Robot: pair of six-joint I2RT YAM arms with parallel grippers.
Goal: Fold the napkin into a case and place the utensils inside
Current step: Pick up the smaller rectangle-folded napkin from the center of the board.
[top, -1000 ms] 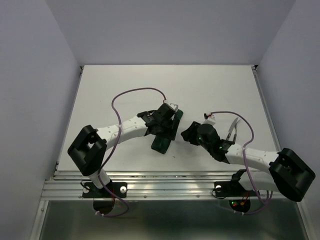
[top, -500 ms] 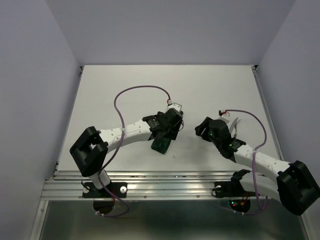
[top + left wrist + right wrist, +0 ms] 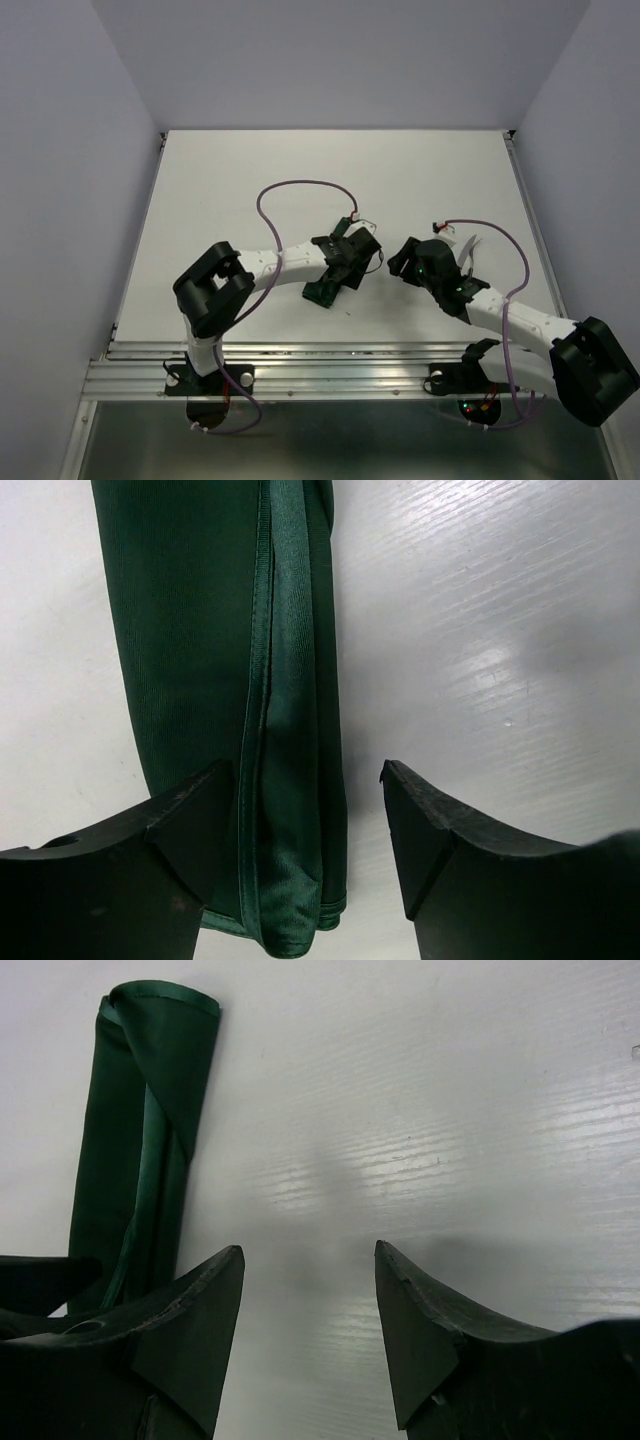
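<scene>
Seen from above, most of the case (image 3: 322, 291) is hidden under the left gripper (image 3: 340, 270). Only its two ends show as dark green patches, the near one close to the near edge of the worktop (image 3: 250, 170) and a little left of the middle.

The left wrist view shows more. The case (image 3: 215, 680) runs as a long narrow strip from the top of the picture, where it is cut off, down to a rounded end low in the view. A satin hem runs along its length. The left gripper (image 3: 307, 770) has its jaws wide apart and holds nothing. One finger (image 3: 150, 860) covers the case's left side, and the other stands over bare worktop (image 3: 500, 660). Whether that finger touches the cloth cannot be told, and neither can what lies inside the case.

In the right wrist view the case (image 3: 140, 1110) lies at the left, its folded end toward the top and its lower part hidden behind the finger there. The right gripper (image 3: 308, 1250) has its jaws apart over bare worktop (image 3: 420, 1110), with nothing between them. A tiny dark mark at the right edge of this view is cut off.

From above, the right gripper (image 3: 402, 262) stands just right of the left one, apart from it. The utensils (image 3: 468, 247) show only as a pale sliver beside the right arm, toward the worktop's right edge. They are too small to tell fork from knife.
</scene>
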